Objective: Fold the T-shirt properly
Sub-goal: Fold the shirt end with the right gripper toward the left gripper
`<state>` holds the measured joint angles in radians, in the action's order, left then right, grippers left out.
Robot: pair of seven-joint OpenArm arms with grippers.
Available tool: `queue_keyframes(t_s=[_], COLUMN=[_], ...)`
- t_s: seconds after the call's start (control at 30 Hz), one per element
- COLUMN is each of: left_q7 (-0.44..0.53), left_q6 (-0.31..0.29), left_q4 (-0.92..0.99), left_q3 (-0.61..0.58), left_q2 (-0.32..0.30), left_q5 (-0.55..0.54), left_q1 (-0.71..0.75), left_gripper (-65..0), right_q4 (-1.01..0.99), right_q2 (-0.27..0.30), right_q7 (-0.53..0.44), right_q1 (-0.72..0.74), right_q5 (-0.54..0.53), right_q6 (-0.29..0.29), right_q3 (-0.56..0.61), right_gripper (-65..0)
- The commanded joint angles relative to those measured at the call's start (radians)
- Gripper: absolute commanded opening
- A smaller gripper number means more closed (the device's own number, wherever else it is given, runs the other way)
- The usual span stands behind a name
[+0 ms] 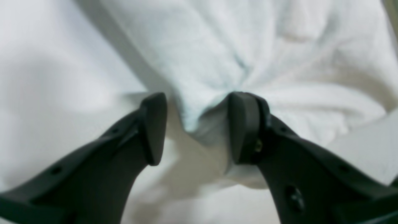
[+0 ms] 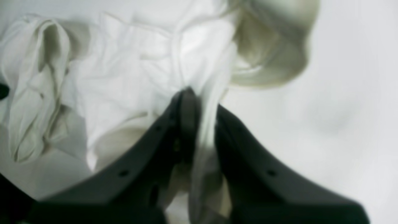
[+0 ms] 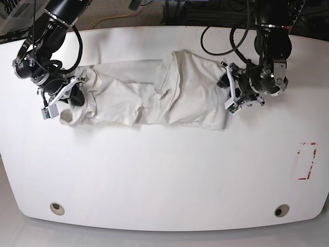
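Note:
The off-white T-shirt (image 3: 169, 92) lies crumpled in a long band across the far half of the white table (image 3: 164, 170), plain side showing. My right gripper (image 3: 77, 96) is at its left end in the base view. The right wrist view shows this gripper (image 2: 200, 96) shut, with a strip of the T-shirt (image 2: 124, 77) pinched between its fingers. My left gripper (image 3: 228, 92) is at the cloth's right end. In the left wrist view its (image 1: 199, 99) jaws stand apart, a fold of the T-shirt (image 1: 217, 46) pokes between them, and cloth bunches against the right pad (image 1: 244, 124).
A red-marked rectangle (image 3: 307, 160) sits near the table's right edge. Two round holes (image 3: 57, 208) (image 3: 280, 210) lie by the front edge. Cables (image 3: 226, 31) run from the arms at the back.

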<state>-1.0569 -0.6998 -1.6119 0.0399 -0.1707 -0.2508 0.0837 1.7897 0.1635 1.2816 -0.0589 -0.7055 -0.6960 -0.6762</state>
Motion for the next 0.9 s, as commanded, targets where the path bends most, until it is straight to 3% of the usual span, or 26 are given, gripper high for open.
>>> queue_keyframes(t_s=[0.0, 0.1, 0.2, 0.33, 0.63, 0.87], left_q7=[-0.029, -0.029, -0.029, -0.032, -0.033, -0.032], left_q6=[0.002, 0.002, 0.002, 0.002, 0.002, 0.002], left_q4=[0.005, 0.008, 0.022, 0.048, 0.048, 0.049], left_q3=[0.001, 0.001, 0.001, -0.001, 0.001, 0.002], left_q2=[0.023, 0.055, 0.082, 0.113, 0.119, 0.113], left_q5=[0.038, 0.057, 0.064, 0.064, 0.064, 0.063], left_q1=[-0.006, -0.043, -0.048, -0.065, -0.075, -0.075], left_gripper=[-35.4, -35.4, -35.3, -35.3, -35.4, -35.4], right_q4=[0.081, 0.164, 0.226, 0.229, 0.218, 0.146], right_q2=[0.012, 0.009, -0.031, -0.051, -0.166, -0.247], right_q7=[-0.007, -0.004, -0.003, -0.003, -0.007, -0.01], right_q1=[0.009, -0.009, -0.02, -0.023, 0.001, 0.024], right_q5=[-0.019, -0.021, -0.035, -0.127, -0.127, -0.127], right_q6=[-0.002, -0.002, -0.002, -0.002, -0.002, -0.002], right_q3=[0.026, 0.082, 0.118, 0.169, 0.352, 0.419], right_gripper=[-65.0, -65.0, -65.0, -65.0, -65.0, -65.0])
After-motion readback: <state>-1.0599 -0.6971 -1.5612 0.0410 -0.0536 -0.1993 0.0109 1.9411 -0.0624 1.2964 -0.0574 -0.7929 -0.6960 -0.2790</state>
